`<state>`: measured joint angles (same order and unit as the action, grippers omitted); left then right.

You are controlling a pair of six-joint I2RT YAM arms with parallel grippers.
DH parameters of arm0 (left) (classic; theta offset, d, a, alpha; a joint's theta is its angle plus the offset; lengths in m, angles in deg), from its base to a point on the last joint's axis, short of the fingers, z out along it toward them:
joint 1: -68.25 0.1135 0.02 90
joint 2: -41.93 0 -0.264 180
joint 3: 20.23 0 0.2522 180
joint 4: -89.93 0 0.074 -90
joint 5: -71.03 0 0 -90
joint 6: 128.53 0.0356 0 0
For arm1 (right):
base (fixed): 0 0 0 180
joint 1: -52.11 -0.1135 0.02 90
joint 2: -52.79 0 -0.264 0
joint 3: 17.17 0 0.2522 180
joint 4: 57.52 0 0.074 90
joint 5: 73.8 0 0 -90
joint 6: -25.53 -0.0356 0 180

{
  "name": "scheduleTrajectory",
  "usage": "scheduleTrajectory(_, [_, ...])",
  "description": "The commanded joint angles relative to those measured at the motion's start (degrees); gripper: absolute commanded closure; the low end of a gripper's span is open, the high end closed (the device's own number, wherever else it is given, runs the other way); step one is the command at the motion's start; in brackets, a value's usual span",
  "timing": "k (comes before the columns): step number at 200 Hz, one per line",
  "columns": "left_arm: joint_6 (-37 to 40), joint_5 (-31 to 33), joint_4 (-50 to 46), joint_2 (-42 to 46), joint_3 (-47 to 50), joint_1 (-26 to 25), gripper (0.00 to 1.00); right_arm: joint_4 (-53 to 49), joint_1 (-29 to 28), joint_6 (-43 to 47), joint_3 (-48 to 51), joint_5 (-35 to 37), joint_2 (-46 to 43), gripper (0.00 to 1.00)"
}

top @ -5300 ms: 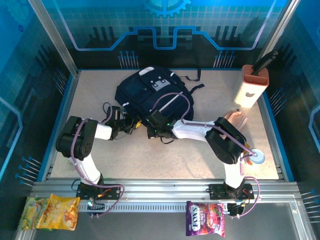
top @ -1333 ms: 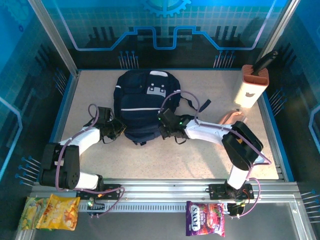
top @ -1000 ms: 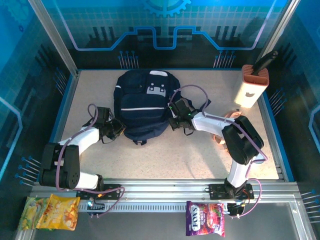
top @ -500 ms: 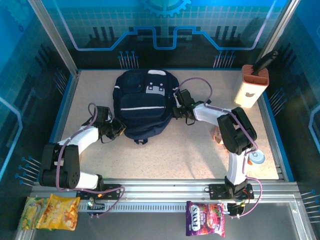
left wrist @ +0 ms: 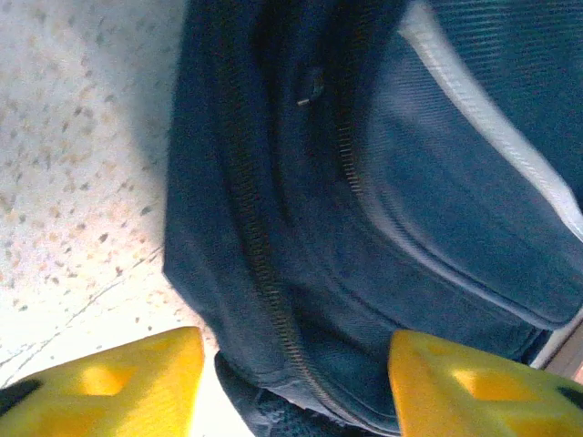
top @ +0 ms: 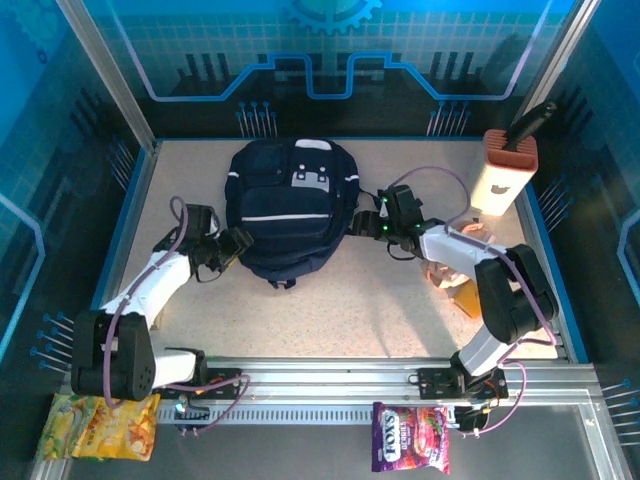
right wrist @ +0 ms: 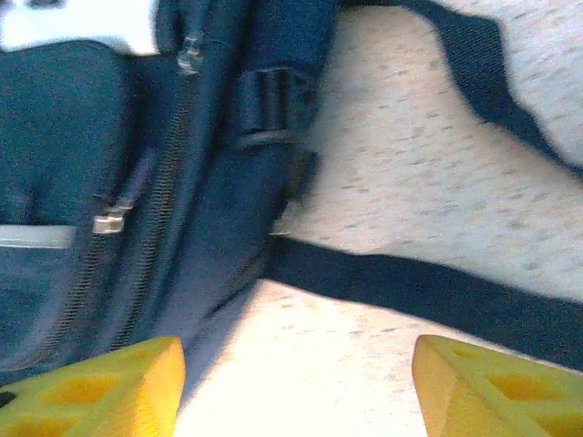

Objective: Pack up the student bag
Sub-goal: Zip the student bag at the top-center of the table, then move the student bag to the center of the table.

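At the far centre of the speckled beige tabletop (top: pixel 300 320) lies the large dark navy fabric student bag (top: pixel 290 215), flat, with its thin white stripe and grey-white buckle patches uppermost. The left gripper (top: pixel 240 242) — yellow fingers (left wrist: pixel 100 378) spread wide, clamping nothing — sits at the bag's near-left edge, a zipper seam running between the tips. The right gripper (top: pixel 364 224) — jaws equally wide apart and empty — faces the bag's right side, where a dark strap (right wrist: pixel 410 291) lies on the table.
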<state>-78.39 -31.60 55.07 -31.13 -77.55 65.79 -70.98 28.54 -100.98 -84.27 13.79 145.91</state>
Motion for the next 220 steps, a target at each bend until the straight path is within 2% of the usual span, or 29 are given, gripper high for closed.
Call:
scheduleTrajectory(1, [6.09, 3.26, -3.85, 0.52, -4.84, -3.59, 0.35, 8.21, 0.04, -12.24, 2.63, -10.91, 0.91, 0.31])
scheduleTrajectory(37, [12.69, 6.71, -3.17, -4.07, -11.85, -10.99, 0.26, 14.30, -0.02, -18.55, 1.78, -16.71, 6.21, 0.32])
scheduleTrajectory(73, [18.30, 10.19, -3.53, -10.54, -18.96, -16.29, 0.21, 12.85, 0.01, -20.18, -3.40, -17.97, 13.09, 0.39])
scheduleTrajectory(93, [20.62, 11.55, -4.88, -13.87, -22.45, -18.50, 0.21, 11.83, 0.02, -19.87, -5.39, -18.78, 15.83, 0.51])
scheduleTrajectory(131, [27.45, 15.09, -8.42, -19.33, -27.92, -23.32, 0.21, 13.22, 0.11, -19.72, -3.16, -20.07, 15.78, 0.84])
scheduleTrajectory(146, [30.97, 17.83, -10.03, -21.21, -29.83, -25.75, 0.22, 13.81, 0.19, -19.45, -0.85, -20.00, 14.40, 0.89])
scheduleTrajectory(198, [44.69, 23.29, -13.79, -26.78, -33.30, -34.47, 0.25, 14.29, 0.19, -18.87, 9.70, -19.80, 6.29, 0.92])
scheduleTrajectory(220, [47.52, 25.68, -14.79, -29.11, -34.42, -36.90, 0.25, 13.10, 0.19, -18.15, 12.58, -18.13, 2.16, 0.87])
